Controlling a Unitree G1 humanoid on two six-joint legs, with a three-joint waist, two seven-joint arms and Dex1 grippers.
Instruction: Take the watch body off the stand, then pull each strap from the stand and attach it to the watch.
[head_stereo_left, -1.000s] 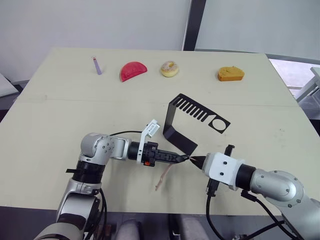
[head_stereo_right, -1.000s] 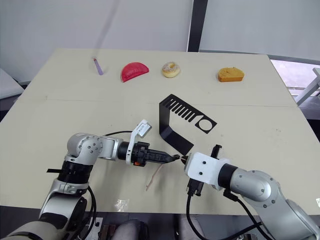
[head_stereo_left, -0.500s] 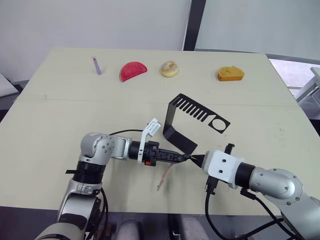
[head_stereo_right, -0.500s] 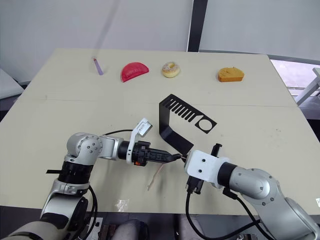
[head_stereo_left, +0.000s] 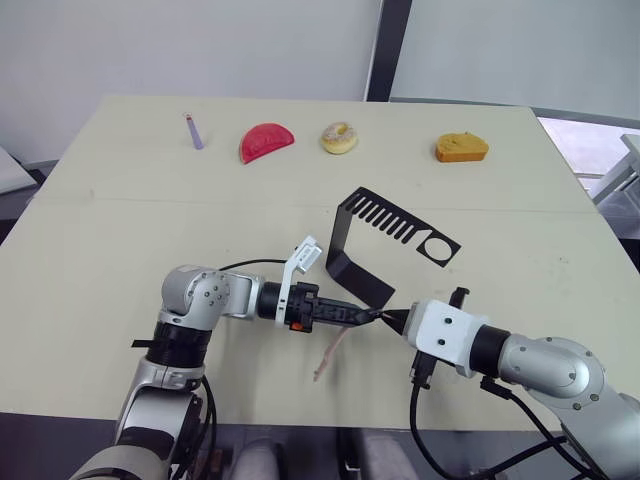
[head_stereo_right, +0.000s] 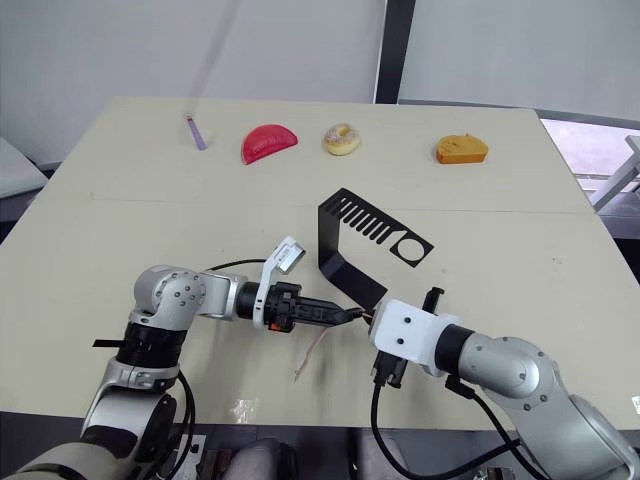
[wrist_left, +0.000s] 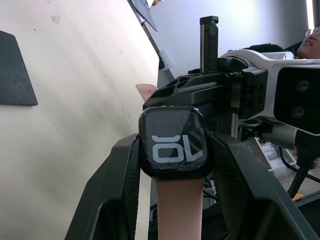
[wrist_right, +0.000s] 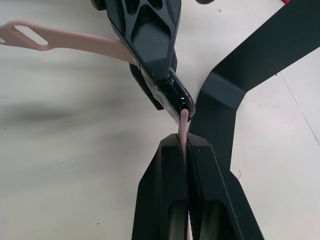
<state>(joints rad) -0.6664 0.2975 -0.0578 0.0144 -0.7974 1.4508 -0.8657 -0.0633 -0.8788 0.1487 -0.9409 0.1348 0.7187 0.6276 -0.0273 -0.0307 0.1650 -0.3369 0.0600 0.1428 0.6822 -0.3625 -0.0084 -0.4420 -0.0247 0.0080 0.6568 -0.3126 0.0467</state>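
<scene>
Near table (head_stereo_left: 120, 230) front edge, left end effector (wrist_left: 172, 165) clamping watch (wrist_left: 173, 142) with strap (head_stereo_left: 328, 354) hanging, right end effector (wrist_right: 186, 150) pinching second strap (wrist_right: 184, 125) at watch, stand (head_stereo_left: 385, 240) just behind.

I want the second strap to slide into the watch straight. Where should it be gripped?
Grip the strap by its flat faces close behind the watch body, coming end-on opposite the left gripper, as the right gripper does; thin and floppy, it would likely buckle otherwise.
</scene>
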